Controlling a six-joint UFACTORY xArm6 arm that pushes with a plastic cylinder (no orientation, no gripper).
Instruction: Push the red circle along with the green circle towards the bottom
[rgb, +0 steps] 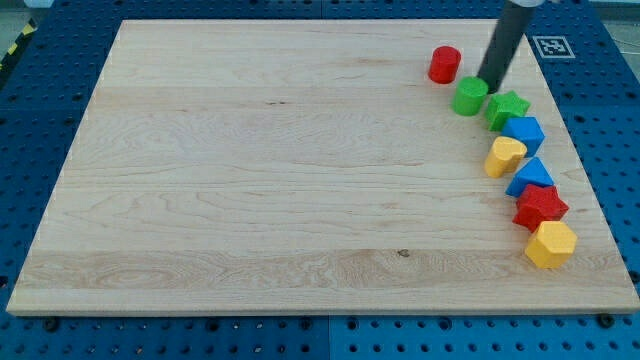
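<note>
While the blue pegboard base (60, 40) shows its grid of holes round the edges, the largest thing is the counter (260, 170), a pale wooden board with long grain lines and a small dark knot low in the middle. It carries no jaws to speak of: the arm ends in a plain rod, so there is nothing to stand apart or together.

That rod (505, 40) is dark, straight and smooth, entering from the view's top right and leaning slightly toward the view's left as it comes down. My tip (488, 86) sits at the upper right edge of the green circle, touching or all but touching it, with the green star just beyond it to the view's right.

All the blocks look like matte solid pieces. A line of them curves down the board's right side: a yellow hexagon (550, 244) lowest, a red star (540, 207) touching it above, a blue triangle (529, 176), a yellow heart (505, 156), a blue block (523, 132) with slanted faces whose shape I cannot make out for certain, and a green star (507, 108).

The green circle (470, 96), a short cylinder, lies just left of the green star. The red circle (445, 64), also a short cylinder, stands apart from it, up and to the view's left, near the board's top edge.
</note>
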